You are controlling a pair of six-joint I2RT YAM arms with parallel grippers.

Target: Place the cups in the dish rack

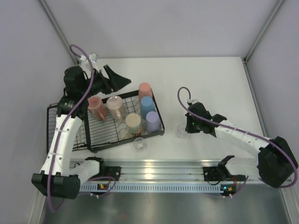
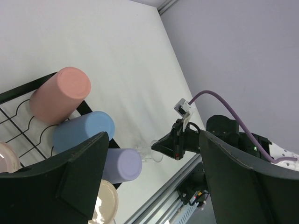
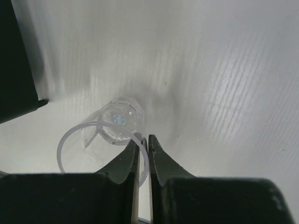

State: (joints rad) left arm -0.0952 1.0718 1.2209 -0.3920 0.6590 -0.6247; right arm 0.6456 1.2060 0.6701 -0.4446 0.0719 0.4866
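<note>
The black wire dish rack [image 1: 160,122] holds several cups: a salmon tumbler [image 1: 145,89], a blue one [image 1: 147,103], a lavender one [image 1: 152,119], a cream mug [image 1: 133,122] and two pinkish cups [image 1: 114,106]. In the left wrist view the salmon [image 2: 60,95], blue [image 2: 84,130] and lavender [image 2: 122,164] tumblers lie side by side. My right gripper [image 3: 144,140] is shut on the rim wall of a clear glass [image 3: 117,123] right of the rack [image 1: 181,131]. My left gripper [image 1: 112,84] hangs open and empty over the rack's far edge.
Another clear glass [image 1: 139,143] stands on the white table just in front of the rack. The metal rail [image 1: 159,168] with both arm bases runs along the near edge. Grey walls close in the table at the back and sides.
</note>
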